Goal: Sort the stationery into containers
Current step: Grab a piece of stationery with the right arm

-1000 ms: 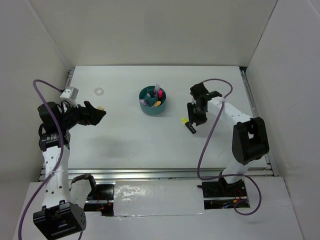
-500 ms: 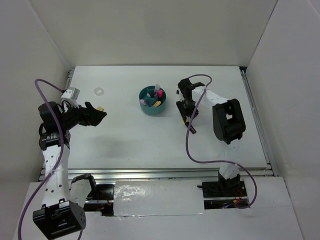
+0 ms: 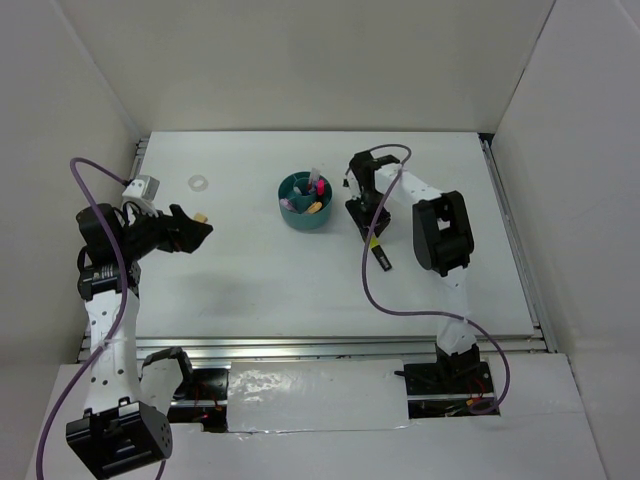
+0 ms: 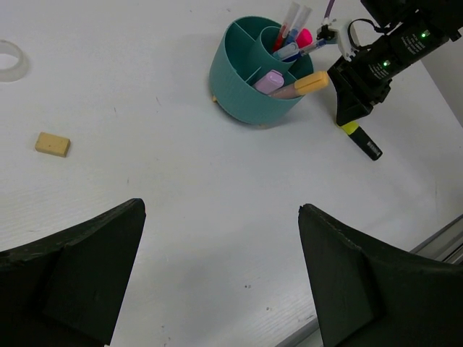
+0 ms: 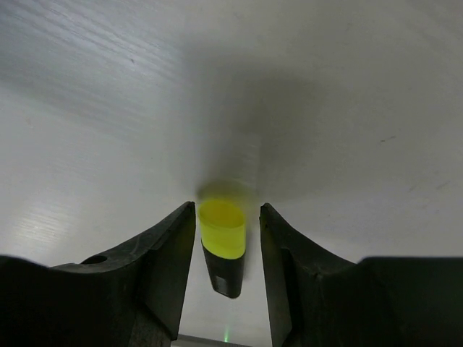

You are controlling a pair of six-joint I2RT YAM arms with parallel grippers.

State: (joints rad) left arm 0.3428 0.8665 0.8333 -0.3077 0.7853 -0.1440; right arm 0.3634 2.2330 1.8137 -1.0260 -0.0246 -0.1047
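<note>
Top external shows the right arm folded forward, its gripper (image 3: 371, 235) pointing down with fingers parted, loosely astride the yellow cap of a black highlighter (image 3: 381, 257) lying on the white desk (image 3: 250, 285), right of its middle. The left gripper (image 3: 192, 229) hovers spread and empty near the left edge. A round teal plastic organizer (image 3: 303, 219) holds pens and sticks.

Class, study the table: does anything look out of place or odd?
Three items lie outside the teal organizer: a yellow-capped highlighter on its right, straddled by the right gripper, and a tan eraser and clear ring to its left. Nothing looks spilled or damaged.
</note>
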